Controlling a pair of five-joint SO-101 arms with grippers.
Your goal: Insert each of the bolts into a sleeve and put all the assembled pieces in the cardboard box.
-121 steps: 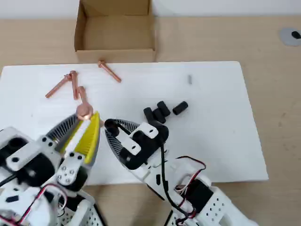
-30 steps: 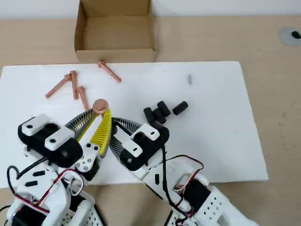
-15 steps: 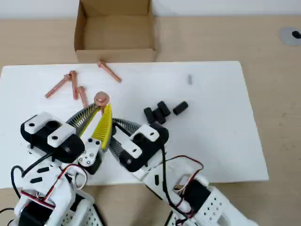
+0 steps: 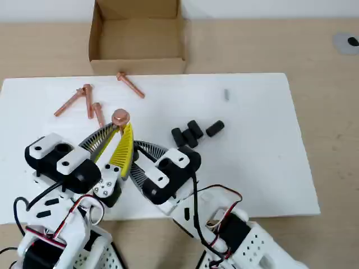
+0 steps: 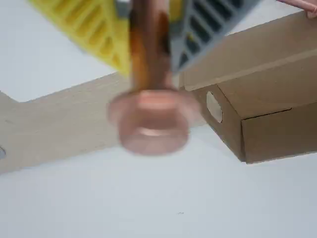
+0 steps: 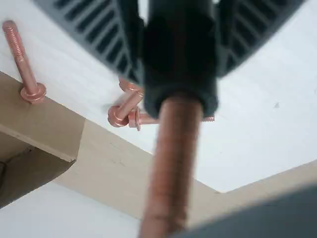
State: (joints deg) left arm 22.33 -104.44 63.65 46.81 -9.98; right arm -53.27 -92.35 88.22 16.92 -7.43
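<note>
1. The wooden table (image 4: 331, 101) carries a white sheet (image 4: 252, 162) across its middle.
2. The cardboard box (image 4: 137, 66) stands on bare wood at the sheet's far edge.
3. Four loose bolts (image 4: 88, 100) lie on the sheet (one just beside the box).
4. Black sleeves (image 4: 193, 132) lie clustered mid-sheet.
5. A grey disc (image 4: 346, 43) lies on the wood at the far corner.

High cam: fixed overhead, looking down on the tan wooden tabletop (image 4: 325, 56), far edge at frame top. Wrist cams: close-in, low, facing the far edge. All three overlap at the open brown cardboard box (image 4: 137, 36).
</note>
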